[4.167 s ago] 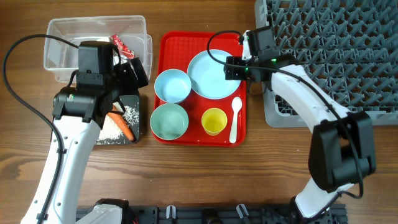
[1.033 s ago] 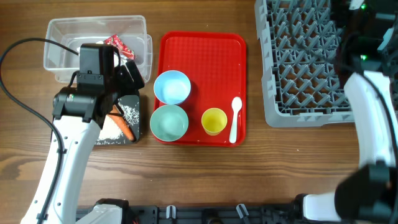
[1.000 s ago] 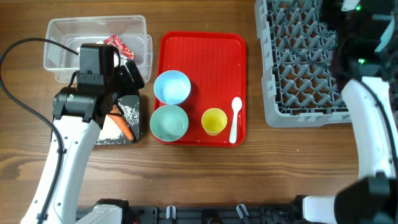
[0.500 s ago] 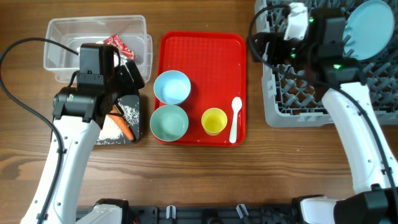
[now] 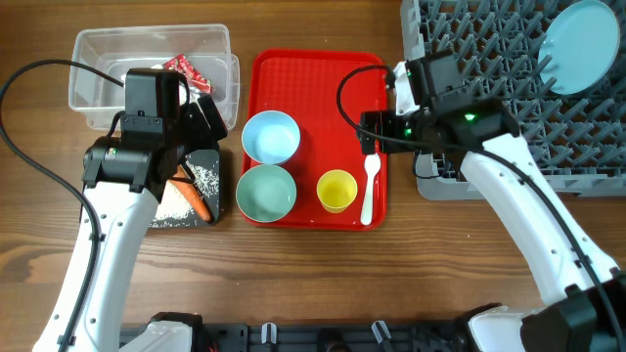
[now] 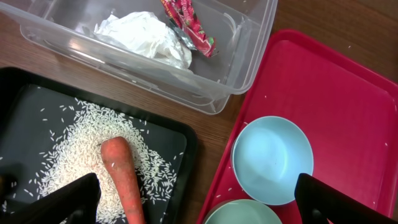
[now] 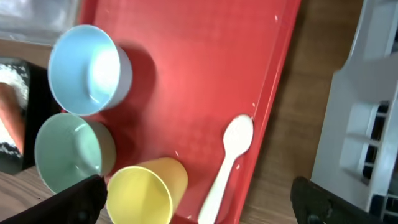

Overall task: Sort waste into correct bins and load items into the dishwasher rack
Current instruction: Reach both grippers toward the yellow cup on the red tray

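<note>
The right gripper (image 7: 196, 185) hangs with its fingers spread wide and nothing between them, directly above the white spoon (image 7: 225, 163). The spoon lies flat along the right edge of the red tray (image 7: 205, 56), with the yellow cup (image 7: 146, 190) just to its left. The spoon looks like the next pick: drop straight down, straddle the thin handle across its width, stay clear of the cup and the tray's lip, and close gently, since a light flat spoon may skid. The dishwasher rack (image 5: 489, 78) lies to the right, with the plate (image 5: 584, 46) in its far right corner. The left gripper (image 6: 196, 199), also spread and empty, hovers over the black tray (image 6: 25, 99).
</note>
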Motion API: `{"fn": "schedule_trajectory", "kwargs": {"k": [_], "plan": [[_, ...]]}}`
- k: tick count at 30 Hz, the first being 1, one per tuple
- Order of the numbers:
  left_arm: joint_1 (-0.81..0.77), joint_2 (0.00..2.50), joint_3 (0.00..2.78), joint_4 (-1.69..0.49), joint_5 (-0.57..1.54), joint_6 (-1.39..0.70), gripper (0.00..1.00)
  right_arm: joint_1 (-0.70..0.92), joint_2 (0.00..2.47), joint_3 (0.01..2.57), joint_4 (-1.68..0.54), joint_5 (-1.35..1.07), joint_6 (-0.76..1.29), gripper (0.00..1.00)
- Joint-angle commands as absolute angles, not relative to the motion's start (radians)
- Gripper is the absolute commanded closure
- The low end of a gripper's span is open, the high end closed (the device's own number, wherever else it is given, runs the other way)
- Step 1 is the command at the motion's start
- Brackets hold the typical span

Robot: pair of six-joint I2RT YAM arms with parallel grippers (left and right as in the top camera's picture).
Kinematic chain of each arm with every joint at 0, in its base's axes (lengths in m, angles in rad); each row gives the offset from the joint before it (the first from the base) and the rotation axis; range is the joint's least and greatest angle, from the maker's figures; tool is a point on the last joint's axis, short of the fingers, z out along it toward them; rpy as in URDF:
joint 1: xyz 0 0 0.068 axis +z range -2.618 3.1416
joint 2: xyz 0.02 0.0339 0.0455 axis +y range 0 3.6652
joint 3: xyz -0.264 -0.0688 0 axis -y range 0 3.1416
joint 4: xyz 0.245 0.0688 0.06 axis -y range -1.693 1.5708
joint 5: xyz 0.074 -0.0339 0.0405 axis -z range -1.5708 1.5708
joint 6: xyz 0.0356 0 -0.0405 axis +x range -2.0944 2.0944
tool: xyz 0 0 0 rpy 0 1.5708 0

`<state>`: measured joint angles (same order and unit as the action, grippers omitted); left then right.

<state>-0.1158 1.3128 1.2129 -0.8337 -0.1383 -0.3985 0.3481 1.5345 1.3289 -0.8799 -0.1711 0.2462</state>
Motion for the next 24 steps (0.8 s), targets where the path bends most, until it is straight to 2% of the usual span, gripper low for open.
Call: {"fn": "schedule_trajectory", "kwargs": {"k": [1, 7, 10, 13, 20, 24], "plan": [[-0.116, 1.317, 1.216, -0.832, -0.155, -0.404, 0.00, 0.350, 1.586, 1.315, -0.899, -0.157, 0.235, 0.13], [-0.116, 1.317, 1.216, -0.832, -0.155, -0.404, 0.00, 0.350, 1.646, 1.314, -0.920, -0.157, 0.242, 0.17], [-0.116, 1.317, 1.216, -0.832, -0.155, -0.404, 0.00, 0.350, 1.693, 1.314, -0.898, -0.157, 0.265, 0.24], [-0.116, 1.317, 1.216, -0.832, -0.155, -0.404, 0.00, 0.350, 1.764, 1.314, -0.905, -0.156, 0.286, 0.36], [-0.116, 1.317, 1.216, -0.817, -0.146, -0.405, 0.00, 0.292, 1.729, 1.330, -0.849, -0.159, 0.290, 0.34], [-0.116, 1.317, 1.216, -0.815, 0.050, -0.405, 0.00, 0.274, 1.677, 1.340, -0.842, -0.157, 0.287, 0.28]]}}
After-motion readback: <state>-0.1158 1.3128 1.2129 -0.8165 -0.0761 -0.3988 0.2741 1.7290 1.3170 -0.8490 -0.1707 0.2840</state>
